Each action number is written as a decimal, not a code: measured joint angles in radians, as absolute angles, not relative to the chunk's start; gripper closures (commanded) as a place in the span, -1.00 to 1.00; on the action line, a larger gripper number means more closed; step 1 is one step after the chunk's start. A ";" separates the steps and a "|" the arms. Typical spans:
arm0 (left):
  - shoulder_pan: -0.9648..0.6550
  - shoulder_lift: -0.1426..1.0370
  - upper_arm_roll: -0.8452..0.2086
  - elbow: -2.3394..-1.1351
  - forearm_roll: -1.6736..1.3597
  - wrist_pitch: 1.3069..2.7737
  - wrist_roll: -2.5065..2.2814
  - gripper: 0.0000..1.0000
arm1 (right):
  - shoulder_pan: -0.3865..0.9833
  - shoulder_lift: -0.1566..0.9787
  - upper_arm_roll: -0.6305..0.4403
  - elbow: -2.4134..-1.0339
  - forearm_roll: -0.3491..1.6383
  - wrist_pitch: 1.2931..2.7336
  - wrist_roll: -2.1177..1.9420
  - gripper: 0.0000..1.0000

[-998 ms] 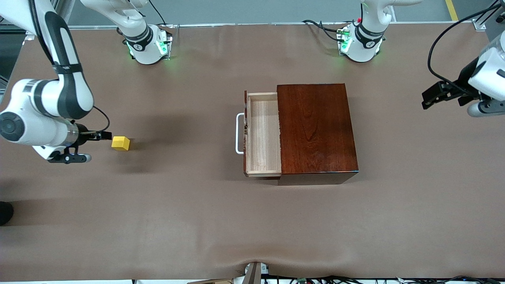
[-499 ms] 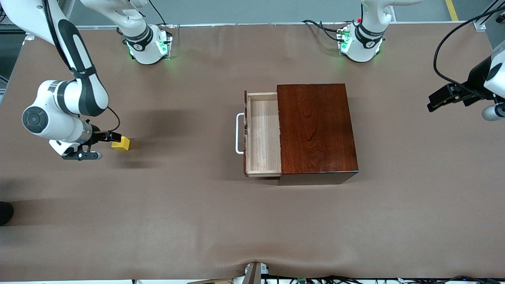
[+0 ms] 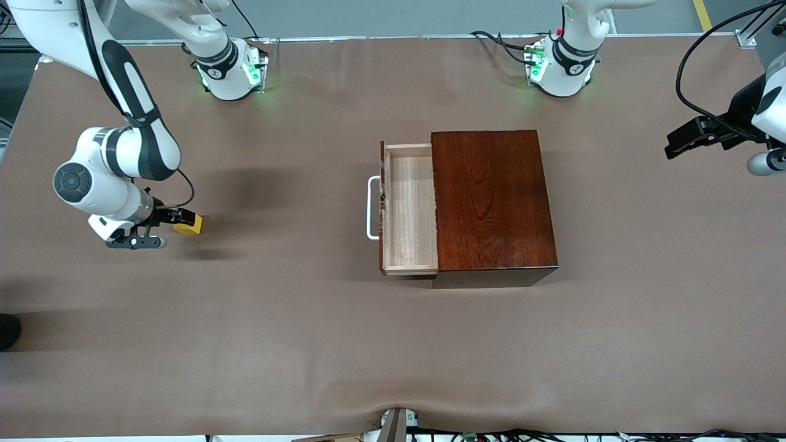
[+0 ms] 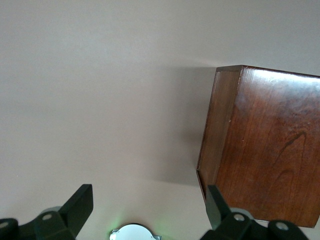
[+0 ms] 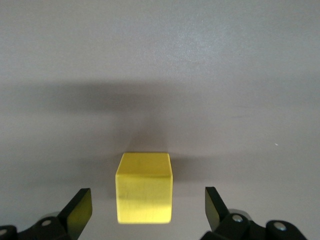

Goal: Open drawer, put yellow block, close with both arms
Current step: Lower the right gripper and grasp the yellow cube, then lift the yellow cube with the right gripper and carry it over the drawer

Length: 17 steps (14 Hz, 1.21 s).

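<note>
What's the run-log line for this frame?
drawer: open, empty | block: on table, between open right end effector fingers, ungripped | left end effector: open, waiting beside box

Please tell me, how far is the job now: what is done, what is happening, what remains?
Done: the drawer stands open and empty. In hand: the right gripper, open, is at the yellow block on the table. The left gripper, open, waits near the wooden box. Left: grasp, drop in, close.

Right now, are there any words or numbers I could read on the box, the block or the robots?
No readable text anywhere.
Small bright yellow cube: plain faces.
Glossy dark reddish-brown wooden box and its light-wood drawer: only wood grain.
White robot arm bases: a small mark on the black band, too small to read.
</note>
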<state>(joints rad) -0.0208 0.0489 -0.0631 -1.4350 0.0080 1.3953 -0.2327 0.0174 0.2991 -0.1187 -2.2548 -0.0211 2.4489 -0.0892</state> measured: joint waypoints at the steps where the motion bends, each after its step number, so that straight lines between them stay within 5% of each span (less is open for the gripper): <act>1: -0.021 0.049 -0.064 -1.435 0.008 1.394 -0.233 -1.00 | 0.018 0.307 -0.118 -2.268 -0.021 2.479 -0.089 -0.83; 3: -0.021 0.049 -0.064 -1.435 0.008 1.393 -0.233 -1.00 | 0.018 0.314 -0.117 -2.284 -0.021 2.506 -0.089 -0.22; 9: -0.021 0.049 -0.065 -1.435 0.008 1.392 -0.233 -1.00 | 0.022 0.315 -0.114 -2.300 -0.021 2.531 -0.089 0.93; 17: -0.024 0.049 -0.068 -1.435 0.008 1.392 -0.233 -1.00 | 0.026 0.291 -0.107 -2.281 -0.021 2.455 -0.090 1.00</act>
<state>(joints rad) -0.0244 0.0489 -0.0678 -1.4350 0.0080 1.3923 -0.2327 0.0258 0.2907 -0.1069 -2.2808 -0.0211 2.4549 -0.0896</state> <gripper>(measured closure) 0.000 0.454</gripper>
